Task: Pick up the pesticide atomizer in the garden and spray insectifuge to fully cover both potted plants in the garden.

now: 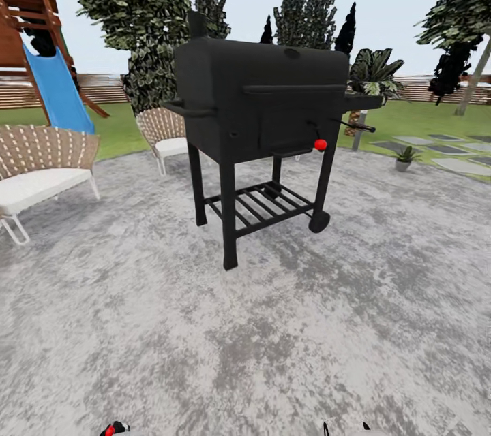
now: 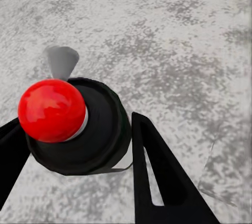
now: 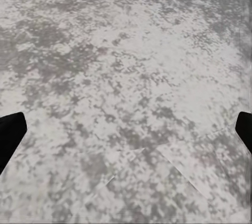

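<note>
Left gripper point(image 2: 79, 145): fingers point(image 2: 157, 171) spread around a black round-bodied object with a red ball top point(image 2: 51, 109); it sits between the fingers, one finger on each side. Likely the pesticide atomizer seen end-on, but the wrist view is too close to confirm. Whether the fingers actually press on it I cannot tell. A small grey cone-shaped piece point(image 2: 61, 61) pokes out just past the red ball, beyond the fingertips. Grey stone patio point(image 2: 173, 40) below.

Right gripper point(image 3: 126, 129): fingers point(image 3: 10, 135) wide apart at both frame edges, nothing between them, just mottled patio stone point(image 3: 126, 66) beyond the tips.

Head view: black barbecue grill point(image 1: 262, 116) stands on the patio point(image 1: 273, 327), lid shut, red knob point(image 1: 320, 144) on its front, slatted lower shelf bare. Two wicker chairs with white cushions point(image 1: 37, 170) point(image 1: 164, 133) beside it. One small grey pot holding a green plant point(image 1: 406, 158) sits near the patio's edge past the grill, well apart from both grippers; too small to say if it's a task plant. Playset with blue slide point(image 1: 58, 88), trees and slat fence point(image 1: 102, 88) behind.
</note>
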### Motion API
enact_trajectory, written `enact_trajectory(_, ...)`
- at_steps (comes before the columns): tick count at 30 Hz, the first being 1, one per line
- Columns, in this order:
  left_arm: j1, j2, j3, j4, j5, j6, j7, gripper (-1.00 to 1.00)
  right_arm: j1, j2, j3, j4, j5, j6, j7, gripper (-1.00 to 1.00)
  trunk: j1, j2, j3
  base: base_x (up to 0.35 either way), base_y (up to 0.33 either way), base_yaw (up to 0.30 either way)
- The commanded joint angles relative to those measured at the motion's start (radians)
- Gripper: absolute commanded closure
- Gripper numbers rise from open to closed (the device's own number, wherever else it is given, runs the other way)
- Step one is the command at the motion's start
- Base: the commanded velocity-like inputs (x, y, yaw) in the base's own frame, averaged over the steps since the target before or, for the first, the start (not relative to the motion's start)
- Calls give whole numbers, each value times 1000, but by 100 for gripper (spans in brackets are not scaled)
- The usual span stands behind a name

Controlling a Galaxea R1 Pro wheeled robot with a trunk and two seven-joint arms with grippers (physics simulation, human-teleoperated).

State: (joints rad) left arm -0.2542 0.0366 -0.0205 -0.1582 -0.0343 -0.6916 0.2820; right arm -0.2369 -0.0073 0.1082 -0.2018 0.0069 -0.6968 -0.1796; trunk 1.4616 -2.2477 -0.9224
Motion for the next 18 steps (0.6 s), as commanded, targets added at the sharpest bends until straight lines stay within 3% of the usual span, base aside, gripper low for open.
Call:
enact_trajectory(1, 0, 0, -2, 0, -4, -2, 7, 100, -1, 0, 8, 1, 1, -1, -9, -100, 0, 0, -1, 340, 0, -266)
enact_trajectory(10, 0, 0, -2, 0, -4, -2, 7, 100, -1, 0, 8, 1, 1, -1, -9, -100, 0, 0, -1, 338, -8, -266)
enact_trajectory(18, 0, 0, -2, 0, -5, -2, 6, 100, -1, 0, 8, 1, 1, -1, -9, -100, 0, 0, -1, 300, -151, -266)
